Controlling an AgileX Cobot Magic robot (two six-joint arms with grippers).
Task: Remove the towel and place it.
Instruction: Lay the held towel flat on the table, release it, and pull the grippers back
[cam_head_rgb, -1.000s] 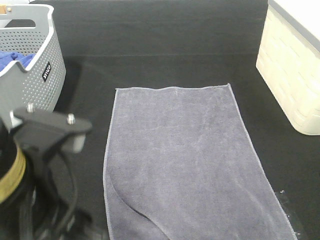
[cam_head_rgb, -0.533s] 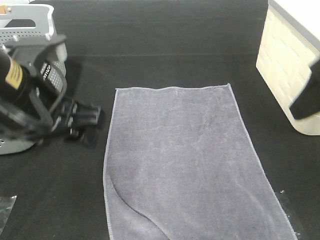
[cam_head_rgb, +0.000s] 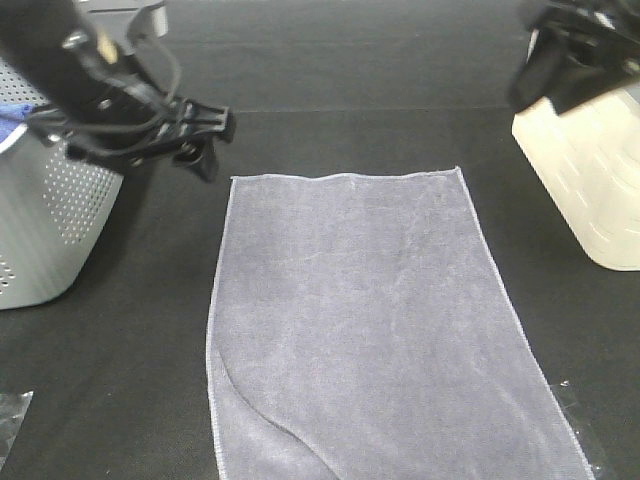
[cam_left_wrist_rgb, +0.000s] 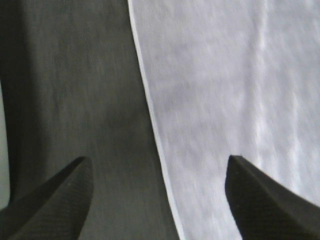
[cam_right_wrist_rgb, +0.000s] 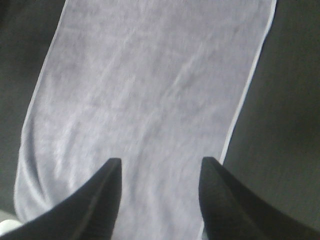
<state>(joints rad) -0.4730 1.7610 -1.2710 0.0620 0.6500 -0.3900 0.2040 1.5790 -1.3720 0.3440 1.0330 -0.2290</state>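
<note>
Towel (cam_head_rgb: 370, 320) flat mid-bench, untouched. Left gripper (cam_left_wrist_rgb: 159, 161) spread wide, empty, over towel's left hem by its far-left corner. Thin hem may slip out on closing. Right gripper (cam_right_wrist_rgb: 160, 167) jaws apart, empty, above towel. Its arm passes cream bin (cam_head_rgb: 585, 170) at bench's right edge, so it may clip bin. One-sided pinch would likely drag and bunch cloth.

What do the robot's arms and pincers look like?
The left arm and right arm are black; the left carries looping black cables. The left gripper and right gripper each have two dark, tapering fingers; the left's look finely woven.
</note>
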